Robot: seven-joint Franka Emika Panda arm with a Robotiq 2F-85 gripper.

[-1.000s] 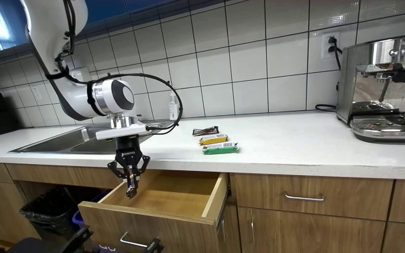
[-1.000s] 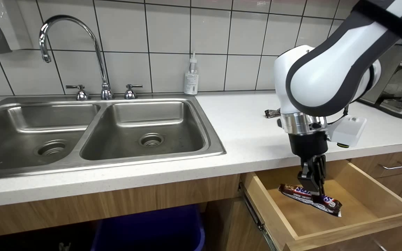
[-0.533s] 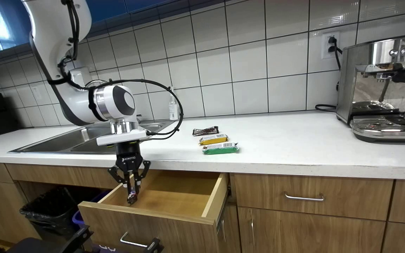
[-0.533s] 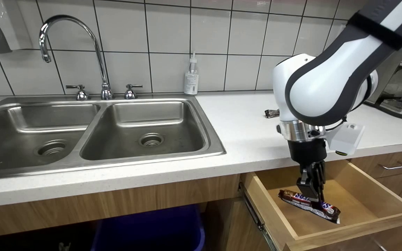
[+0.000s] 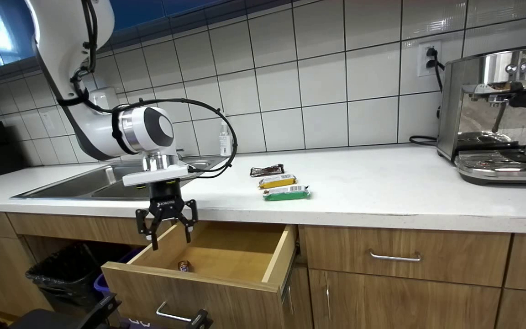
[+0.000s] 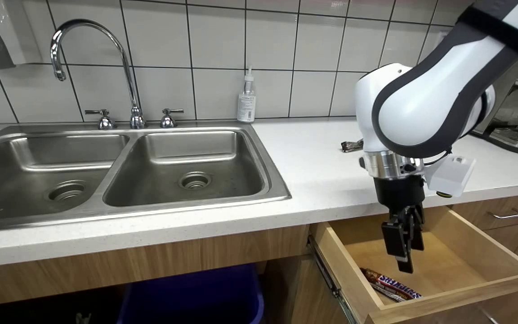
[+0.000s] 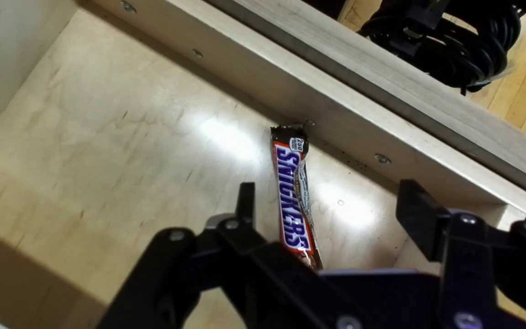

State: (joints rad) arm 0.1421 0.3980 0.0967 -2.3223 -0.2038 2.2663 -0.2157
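My gripper (image 5: 171,241) hangs over the pulled-out wooden drawer (image 5: 231,253) with its jaws spread wide and nothing between them. Below it, on the drawer floor, lies a Snickers bar (image 6: 393,286) in a brown wrapper, near the drawer's front corner. In the wrist view the whole label of the Snickers bar (image 7: 288,192) reads lengthwise, its upper end close to the front panel and its lower end partly covered by the left finger. The fingers (image 7: 420,214) stand apart from the bar. Only one end of the Snickers bar (image 5: 184,266) shows over the drawer front.
On the white counter (image 5: 372,183) lie a dark-wrapped bar (image 5: 266,170), a yellow bar (image 5: 277,181) and a green bar (image 5: 286,193). A double steel sink (image 6: 196,202) and a clear bottle (image 6: 247,101) are beside the arm. An espresso machine (image 5: 505,114) stands farther along; a blue bin (image 6: 196,292) sits under the counter.
The gripper first lowered with the Snickers bar, then its jaws opened and let go. The bar dropped to the drawer floor, and the gripper has risen slightly.
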